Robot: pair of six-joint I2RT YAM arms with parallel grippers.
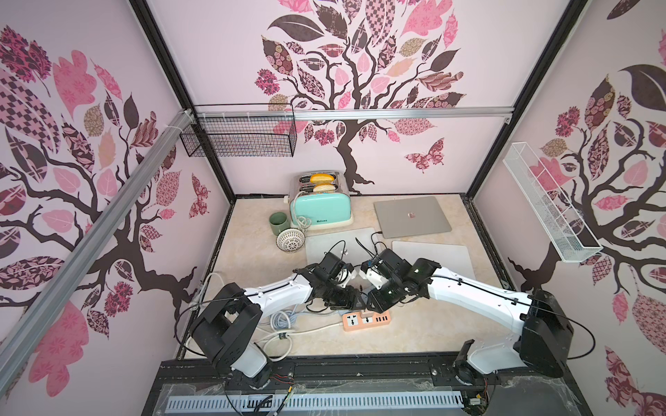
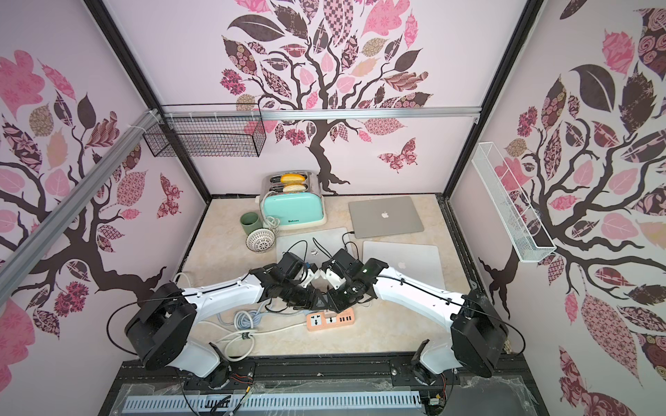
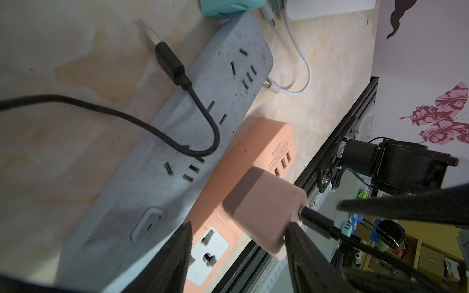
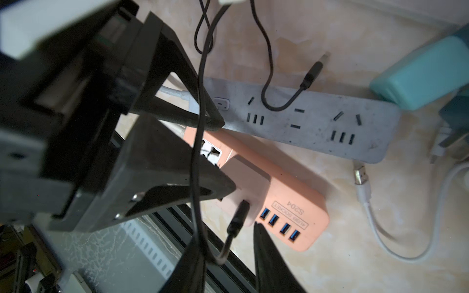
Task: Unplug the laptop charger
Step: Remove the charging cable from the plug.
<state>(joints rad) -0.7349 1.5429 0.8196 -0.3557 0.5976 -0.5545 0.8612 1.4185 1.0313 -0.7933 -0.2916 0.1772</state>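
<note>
Left fingers [image 3: 304,258] spread, one touching charger [image 3: 264,210]; right fingers [image 4: 269,261] apart, seemingly straddling its cable [image 4: 237,220].

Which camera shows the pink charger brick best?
Left wrist: the charger brick is close and almost whole, plugged into the orange strip. Right wrist shows it partly behind the left gripper. In both top views it is almost wholly hidden.

The left arm [image 1: 277,290] and right arm [image 1: 479,291] have white shells, bulky black joints and thin black cables.
</note>
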